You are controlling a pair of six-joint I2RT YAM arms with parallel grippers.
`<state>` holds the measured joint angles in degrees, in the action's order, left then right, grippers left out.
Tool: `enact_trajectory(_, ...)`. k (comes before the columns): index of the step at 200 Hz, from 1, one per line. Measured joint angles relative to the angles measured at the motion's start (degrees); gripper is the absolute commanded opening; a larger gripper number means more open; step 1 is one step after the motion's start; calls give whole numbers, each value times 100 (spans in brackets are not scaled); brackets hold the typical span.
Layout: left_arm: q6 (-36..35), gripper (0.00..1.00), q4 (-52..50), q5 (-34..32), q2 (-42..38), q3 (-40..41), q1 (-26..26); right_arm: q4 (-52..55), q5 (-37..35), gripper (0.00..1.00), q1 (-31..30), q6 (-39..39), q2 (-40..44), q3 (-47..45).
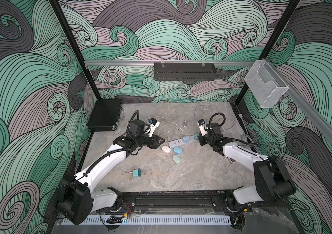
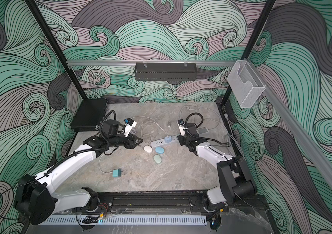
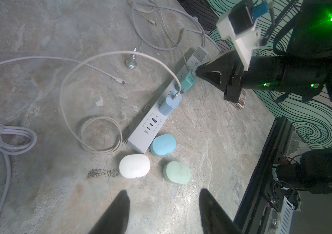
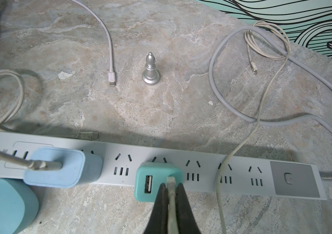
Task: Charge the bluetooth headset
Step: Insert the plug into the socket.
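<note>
Though the bench (image 1: 181, 176) is strewn with loose cables, the step in hand sits at the white power strip (image 1: 176, 143), which lies mid-bench and runs toward 3 o'clock. The right pincer (image 4: 170, 185) is over the strip's 3 o'clock half, clenched on the USB plug (image 4: 170, 179) of a grubby white cable. The plug's nose is at one port of the teal charger (image 4: 159, 171) standing in the strip, next to an empty port. Cannot tell if it is fully seated. The left pincer (image 3: 163, 190) is released and empty, hovering at 9 o'clock of the strip's end. A blue charger (image 4: 59, 168) is plugged into the strip with its own cable.

Task's things lie at 6 o'clock of that same strip end: white case (image 3: 134, 166), blue case (image 3: 163, 144) right against the strip, green case (image 3: 176, 172). None is cabled, and I cannot tell which one is meant.

Doing it well, my read:
- Push the plug straight along the port axis with no sideways lean, as the strip looks light and likely to skid.
- Grip close to the plug so the cable does not buckle.
- The left pincer could brace the strip's end.
- The cable's free end needs locating before any case is shifted.
</note>
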<state>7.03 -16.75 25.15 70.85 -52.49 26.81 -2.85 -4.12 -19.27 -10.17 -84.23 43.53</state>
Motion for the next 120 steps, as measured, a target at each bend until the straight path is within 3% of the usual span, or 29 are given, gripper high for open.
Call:
enact_trajectory(71, -42, 55, -17, 4, 61, -98, 0, 452, -39, 0, 11, 13, -297, 490)
enact_trajectory(120, -59, 55, -17, 22, 107, -140, 0, 525, -37, 0, 20, 9, -66, 275)
